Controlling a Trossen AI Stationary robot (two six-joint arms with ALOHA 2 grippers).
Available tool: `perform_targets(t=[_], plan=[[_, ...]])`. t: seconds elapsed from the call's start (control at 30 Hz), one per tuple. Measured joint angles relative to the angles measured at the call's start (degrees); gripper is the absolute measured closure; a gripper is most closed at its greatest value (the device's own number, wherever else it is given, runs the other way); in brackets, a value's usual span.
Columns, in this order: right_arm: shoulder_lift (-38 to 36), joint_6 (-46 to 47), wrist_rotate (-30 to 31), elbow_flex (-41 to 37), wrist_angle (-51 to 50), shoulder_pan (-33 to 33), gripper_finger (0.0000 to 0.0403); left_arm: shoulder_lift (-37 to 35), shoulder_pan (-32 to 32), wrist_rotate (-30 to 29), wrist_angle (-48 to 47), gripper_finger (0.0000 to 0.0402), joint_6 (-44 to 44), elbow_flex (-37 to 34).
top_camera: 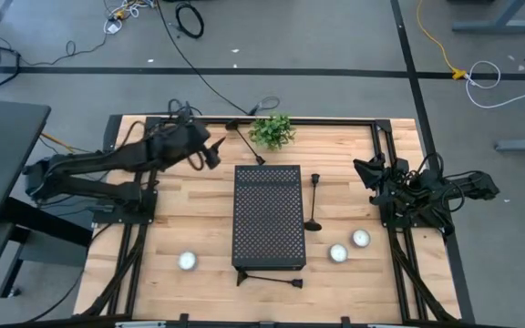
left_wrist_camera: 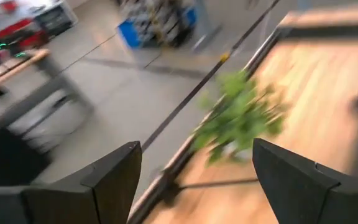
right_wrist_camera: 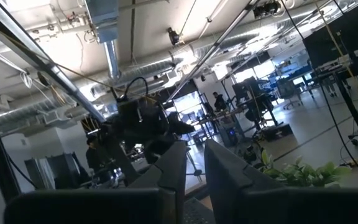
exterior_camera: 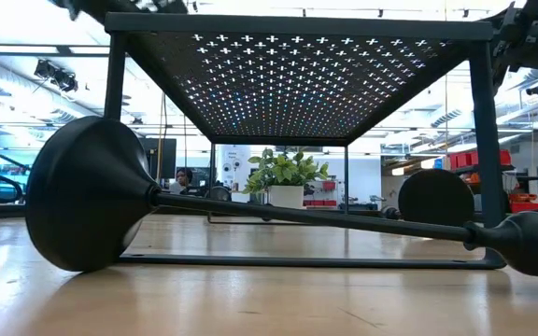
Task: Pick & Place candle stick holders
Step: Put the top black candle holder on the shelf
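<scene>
Three candle stick holders on the bench (top_camera: 199, 237), none held. One candle stick holder (top_camera: 246, 142) lies on its side at the far edge, its base end toward the left arm, its stem slanting toward the potted plant (top_camera: 272, 131) and ending near the far end of the black perforated box (top_camera: 268, 215). Second holder (top_camera: 313, 202) is just beside the box's right side, its round base at the near end of its stem; upright or lying I cannot tell from above. Third holder (top_camera: 269, 279) lies flat along the box's near end; low view shows it close up, flared base (exterior_camera: 87, 194) on that picture's left, stem crossing in front of the box's legs.

Left end effector (top_camera: 213, 151) is over the far left part of the bench, just beside the first holder's base end, not touching that I can see. Fingers (left_wrist_camera: 114, 180) stand wide apart with nothing between them; plant shows blurred past them. Right end effector (top_camera: 372, 172) is parked at the right bench edge, well apart from every holder; fingers (right_wrist_camera: 173, 168) nearly together, narrow gap, nothing gripped.

Three small white candles: one (top_camera: 187, 261) near left of the box, two (top_camera: 338, 252) (top_camera: 361, 239) near right of it.
</scene>
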Motion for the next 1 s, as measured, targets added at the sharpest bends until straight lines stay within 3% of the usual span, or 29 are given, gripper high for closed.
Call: perform_targets(t=[0.23,0.47,0.6,0.77,1.0], plan=[[0.0,-0.01,-0.26,0.0,0.04,0.0,0.0346,9.13,2.85,-0.53,-2.3,0.0099,9.36,2.83],[0.0,-0.01,-0.6,0.0,1.1,0.0,0.0346,17.01,3.2,-0.53,-0.68,0.0099,37.22,2.95],[0.0,-0.19,-0.58,0.0,2.56,0.0,0.0346,21.91,4.01,-0.72,0.51,0.0099,47.1,2.98],[0.02,-0.53,-0.57,0.0,5.19,-0.02,0.0346,27.44,6.42,-0.94,7.76,0.0099,55.41,2.98],[0.02,-5.89,-0.45,0.0,9.11,-0.02,0.0346,31.7,8.69,3.54,12.04,0.0099,59.22,3.04]])
